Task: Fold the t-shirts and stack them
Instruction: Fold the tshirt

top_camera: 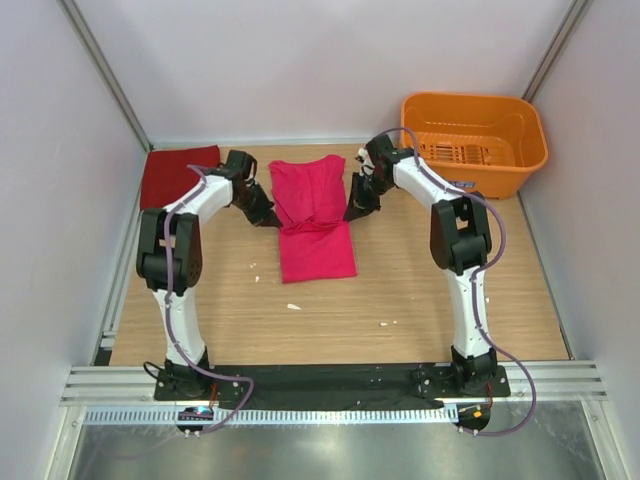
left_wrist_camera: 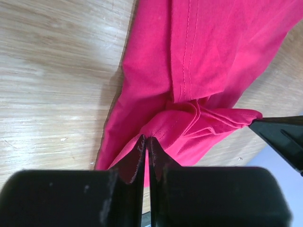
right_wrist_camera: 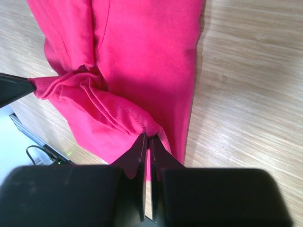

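Note:
The bright magenta-pink t-shirt [top_camera: 316, 245] lies lengthwise in the middle of the table, its sides folded in and cloth gathered in creases across its waist. My left gripper [top_camera: 266, 215] is shut on the shirt's left edge, the hem pinched at its tips [left_wrist_camera: 147, 139]. Opposite it, my right gripper [top_camera: 353, 211] is shut on the right edge, stitched folds bunched at its tips [right_wrist_camera: 148, 137]. The pink cloth [left_wrist_camera: 199, 56] [right_wrist_camera: 142, 56] partly fills both wrist views. The darker crimson t-shirt [top_camera: 178, 172] lies folded flat at the back left corner.
An orange plastic basket [top_camera: 472, 140] stands at the back right, just beyond the right arm's elbow. White walls close in the table on three sides. Small pale specks [top_camera: 293, 306] lie on the wood in front of the pink shirt.

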{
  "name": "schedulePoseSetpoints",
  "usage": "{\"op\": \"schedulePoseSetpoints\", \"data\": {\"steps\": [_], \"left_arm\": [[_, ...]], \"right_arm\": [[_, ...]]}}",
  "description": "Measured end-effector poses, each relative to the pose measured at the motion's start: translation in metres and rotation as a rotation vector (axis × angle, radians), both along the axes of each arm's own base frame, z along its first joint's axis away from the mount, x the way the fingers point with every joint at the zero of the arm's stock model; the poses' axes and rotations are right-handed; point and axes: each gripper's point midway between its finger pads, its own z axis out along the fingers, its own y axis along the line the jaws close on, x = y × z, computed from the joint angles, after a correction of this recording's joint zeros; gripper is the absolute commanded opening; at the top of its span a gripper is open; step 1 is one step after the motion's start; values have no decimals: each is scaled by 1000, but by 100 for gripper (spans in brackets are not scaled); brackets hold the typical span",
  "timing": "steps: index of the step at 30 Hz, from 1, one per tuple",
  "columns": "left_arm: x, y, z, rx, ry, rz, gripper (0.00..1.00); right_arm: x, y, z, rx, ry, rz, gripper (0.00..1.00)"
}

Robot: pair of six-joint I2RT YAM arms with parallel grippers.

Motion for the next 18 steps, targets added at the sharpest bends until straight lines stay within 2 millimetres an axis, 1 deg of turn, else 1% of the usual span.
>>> {"op": "schedulePoseSetpoints", "data": {"steps": [1,2,3,4,5,6,8,10,11,12,13,14,15,16,17,18], "left_arm": [[2,0,-1,3,-2,-1,11],[3,1,-1,9,-4,-1,25],[4,3,-2,21,-4,-3,30],[5,5,-3,36,-5,-4,33],[6,7,-2,50,-8,-5,37],[8,12,-1,78,-15,-5,39],[12,18,3,127,-46,-9,44],[11,21,13,162,-86,-20,45],[8,21,19,166,-103,-25,43],[3,19,27,163,-134,-33,41],[-2,14,34,150,-156,-42,38],[-8,7,41,119,-178,-58,28],[-15,-4,47,75,-199,-74,24],[-20,-15,51,30,-222,-93,22],[-25,-26,51,-10,-227,-112,19],[-29,-36,49,-49,-229,-129,18]], "right_arm": [[1,0,-1,1,3,-2,24],[2,-1,-2,-1,1,-2,26],[4,-2,-4,-4,2,-4,29],[6,-4,-6,-14,0,-6,40],[11,-7,-8,-31,-9,-9,43],[14,-12,-10,-54,-19,-11,48],[18,-19,-11,-98,-39,-13,50],[20,-24,-8,-124,-63,-13,51],[19,-26,-5,-125,-70,-13,50],[16,-26,-3,-121,-75,-14,47],[9,-26,-1,-107,-74,-17,44],[-1,-23,3,-75,-64,-22,43],[-9,-19,5,-42,-61,-31,34],[-15,-14,6,-6,-71,-36,28],[-24,-8,6,28,-60,-44,19],[-32,-1,6,66,-47,-50,15]]}}
